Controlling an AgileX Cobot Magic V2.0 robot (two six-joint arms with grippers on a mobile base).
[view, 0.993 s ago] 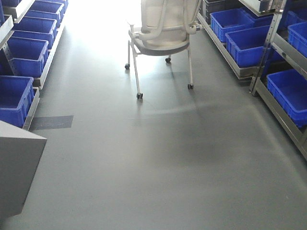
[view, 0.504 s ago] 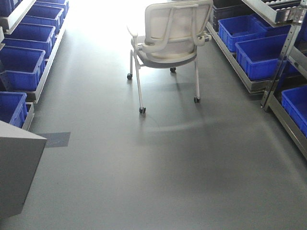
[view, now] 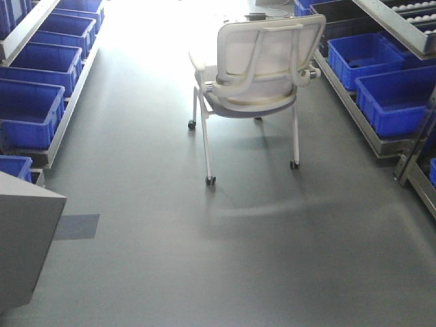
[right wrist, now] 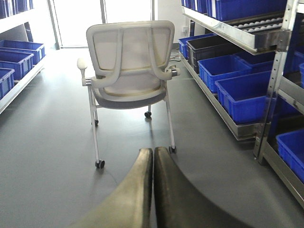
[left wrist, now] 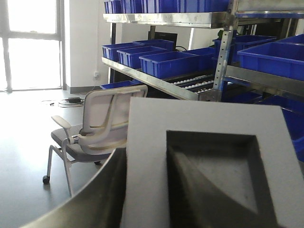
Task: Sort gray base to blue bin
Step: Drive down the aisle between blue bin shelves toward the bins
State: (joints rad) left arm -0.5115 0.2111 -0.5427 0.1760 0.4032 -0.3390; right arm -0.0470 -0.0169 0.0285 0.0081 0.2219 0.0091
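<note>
While my left pincer [left wrist: 199,190] clamps the gray base [left wrist: 204,118] and my right pincer [right wrist: 153,156] sits pinched closed, empty, the castor chair [view: 262,65] at 12 o'clock worries me: clipping it could jolt the block loose. Block's matte, boxy, square recess; blue bins [view: 30,112] at 9 o'clock are smooth plastic.

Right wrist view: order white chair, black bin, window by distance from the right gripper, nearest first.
1. white chair, dead ahead of the right gripper.
2. black bin, low right shelf, past the chair.
3. window, far end wall.
</note>
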